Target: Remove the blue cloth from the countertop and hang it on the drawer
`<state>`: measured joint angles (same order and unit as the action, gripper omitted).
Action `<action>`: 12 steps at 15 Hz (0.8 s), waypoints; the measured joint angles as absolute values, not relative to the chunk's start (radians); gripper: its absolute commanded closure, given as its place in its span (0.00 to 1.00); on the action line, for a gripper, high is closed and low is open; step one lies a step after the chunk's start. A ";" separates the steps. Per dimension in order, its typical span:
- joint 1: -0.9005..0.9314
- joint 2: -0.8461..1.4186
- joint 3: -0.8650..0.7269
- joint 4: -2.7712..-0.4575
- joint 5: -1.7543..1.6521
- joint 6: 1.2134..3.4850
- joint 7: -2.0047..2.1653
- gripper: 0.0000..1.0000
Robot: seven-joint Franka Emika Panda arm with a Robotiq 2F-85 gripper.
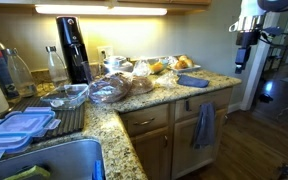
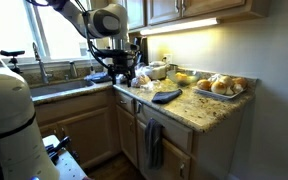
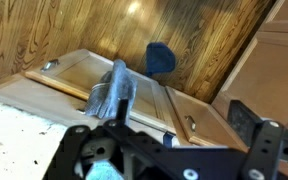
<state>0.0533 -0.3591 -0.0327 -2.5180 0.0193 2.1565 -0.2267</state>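
A blue cloth (image 1: 192, 80) lies flat on the granite countertop near its front edge; it also shows in an exterior view (image 2: 166, 95). A grey-blue towel (image 1: 203, 125) hangs over the drawer front below it, seen too in an exterior view (image 2: 154, 142) and in the wrist view (image 3: 114, 90). My gripper (image 1: 246, 45) is raised in the air, off the end of the counter and apart from the cloth; it also shows in an exterior view (image 2: 114, 68). In the wrist view the gripper (image 3: 164, 128) is open and empty, looking down on the drawer fronts.
Bread and pastries on a tray (image 2: 224, 87) and bags of food (image 1: 119, 85) crowd the counter. A black soda maker (image 1: 72, 48), bottles (image 1: 56, 65), plastic containers (image 1: 19, 125) and a sink (image 1: 44, 160) are there. A blue object (image 3: 161, 58) lies on the wooden floor.
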 measured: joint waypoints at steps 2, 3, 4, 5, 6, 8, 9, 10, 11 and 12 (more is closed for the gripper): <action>0.048 -0.278 -0.064 -2.461 0.021 2.210 -0.294 0.00; 0.047 -0.237 -0.074 -2.434 0.021 2.239 -0.321 0.00; 0.046 -0.198 -0.080 -2.408 0.023 2.269 -0.347 0.00; 0.046 -0.163 -0.080 -2.383 0.024 2.293 -0.361 0.00; 0.046 -0.141 -0.079 -2.369 0.024 2.296 -0.363 0.00; 0.046 -0.131 -0.076 -2.367 0.024 2.296 -0.363 0.00; 0.046 -0.133 -0.076 -2.366 0.024 2.296 -0.363 0.00; 0.046 -0.133 -0.076 -2.366 0.024 2.296 -0.363 0.00; 0.046 -0.134 -0.075 -2.366 0.024 2.296 -0.363 0.00; 0.046 -0.134 -0.075 -2.366 0.024 2.296 -0.363 0.00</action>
